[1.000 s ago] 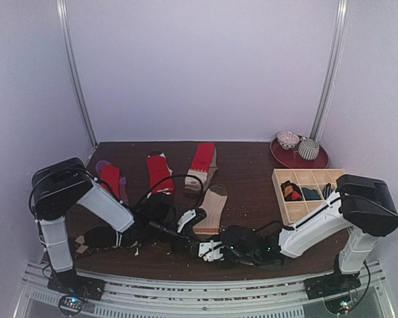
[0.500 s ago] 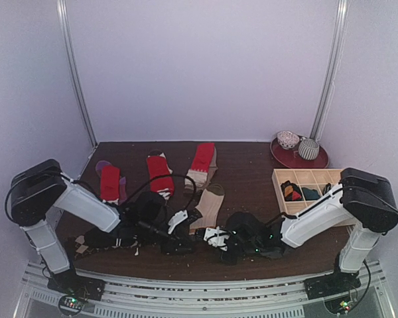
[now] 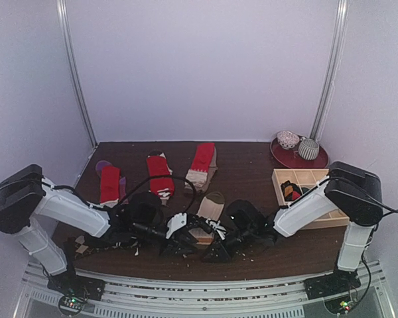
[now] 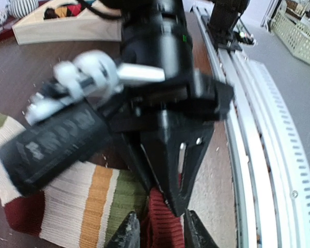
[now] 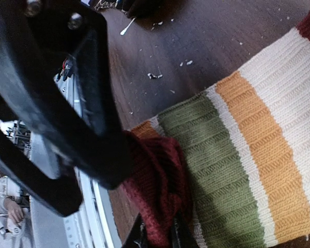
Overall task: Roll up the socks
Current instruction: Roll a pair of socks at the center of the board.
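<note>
Lying flat: beige sock point(image 5: 258, 155) | green, orange bands | dark-red end bunched

striped sock point(image 3: 212, 204): near end hidden by right gripper point(image 3: 215, 245) from above; cut off at left wrist view's bottom edge. tray point(image 3: 298, 171) contents too small.
</note>
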Tool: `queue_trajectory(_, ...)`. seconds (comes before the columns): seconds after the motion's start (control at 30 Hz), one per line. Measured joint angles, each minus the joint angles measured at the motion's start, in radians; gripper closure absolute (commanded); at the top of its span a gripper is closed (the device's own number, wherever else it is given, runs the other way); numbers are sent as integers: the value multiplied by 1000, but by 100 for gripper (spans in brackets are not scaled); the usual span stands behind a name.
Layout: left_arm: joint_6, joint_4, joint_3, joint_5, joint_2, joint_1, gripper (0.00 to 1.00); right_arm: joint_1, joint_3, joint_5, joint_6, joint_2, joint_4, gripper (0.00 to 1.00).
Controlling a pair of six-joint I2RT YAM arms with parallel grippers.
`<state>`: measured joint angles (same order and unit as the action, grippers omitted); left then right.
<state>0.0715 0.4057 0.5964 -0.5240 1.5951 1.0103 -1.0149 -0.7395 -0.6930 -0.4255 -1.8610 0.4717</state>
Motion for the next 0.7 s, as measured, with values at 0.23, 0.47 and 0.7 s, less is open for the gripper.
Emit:
queue_trajectory(0.23, 21, 5, -4, 18, 83, 21, 71, 60, -13, -136, -123, -42, 13, 90)
queue_trajectory(0.47, 21, 28, -5, 52, 124, 44, 84, 79, -32, -182, -154, -60, -6, 89)
queue_trajectory(0.7, -9, 50, -1, 78, 159, 45, 100, 84, -40, -182, -145, -53, -43, 79)
